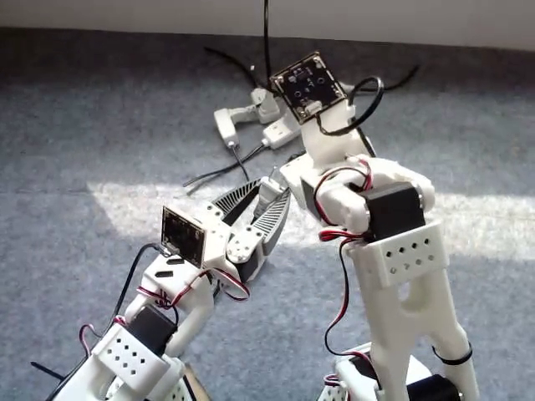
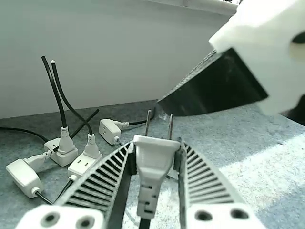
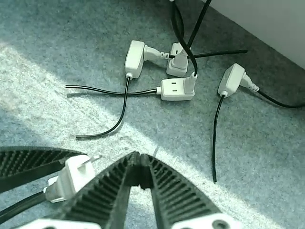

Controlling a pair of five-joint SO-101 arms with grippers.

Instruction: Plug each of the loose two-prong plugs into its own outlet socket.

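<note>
Plainly, the step in hand is holding a plug still in the air. The left claw (image 2: 156, 146) is clamped on the white body of a two-prong plug (image 2: 151, 164), with a ribbed finger on either flank, the prongs bare and pointing forward past the fingertips, and the cable trailing back between the fingers. To do this well, I judge the grip needs to be square so the prongs do not twist. The prongs should be lined up with a socket's slots before any push, then driven straight in rather than at a slant. The right claw (image 3: 141, 165) is closed on nothing, its tips pressed together, just beside the held plug and above the grey desk (image 3: 267, 157). It could pin a socket body so it does not slide under the push. Farther off, well apart from the plug, lies a cluster of white sockets. One socket block (image 3: 175, 89) shows two free slots, and a neighbouring socket (image 3: 177, 63) already carries a black cable.
</note>
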